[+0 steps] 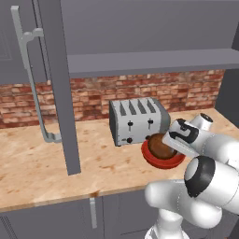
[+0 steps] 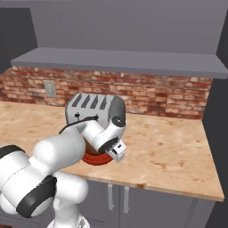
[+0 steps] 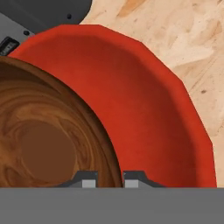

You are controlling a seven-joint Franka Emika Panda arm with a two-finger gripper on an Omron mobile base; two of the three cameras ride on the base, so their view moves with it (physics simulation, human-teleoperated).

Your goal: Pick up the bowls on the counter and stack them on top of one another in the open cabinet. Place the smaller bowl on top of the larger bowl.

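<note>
The smaller bowl (image 3: pixel 43 144), dark brown and wood-like, sits inside the larger bowl (image 3: pixel 144 109), which is wide and glossy red. Both rest on the counter (image 1: pixel 42 158) just in front of the toaster. In the left base view the smaller bowl (image 1: pixel 159 145) shows above the larger bowl's (image 1: pixel 161 162) red rim. My gripper (image 3: pixel 110 178) is shut on the smaller bowl's rim, one fingertip inside and one outside. From the left base view my gripper (image 1: pixel 172 141) reaches in from the right. The open cabinet's grey shelf (image 1: pixel 149 63) hangs above the counter.
A silver four-slot toaster (image 1: pixel 137 120) stands directly behind the bowls. The open cabinet door (image 1: pixel 58 84) with its long bar handle (image 1: pixel 32 79) juts out over the counter to the left. A red brick wall (image 2: pixel 169 95) backs the counter, and a grey side panel (image 2: pixel 218 111) closes the right end.
</note>
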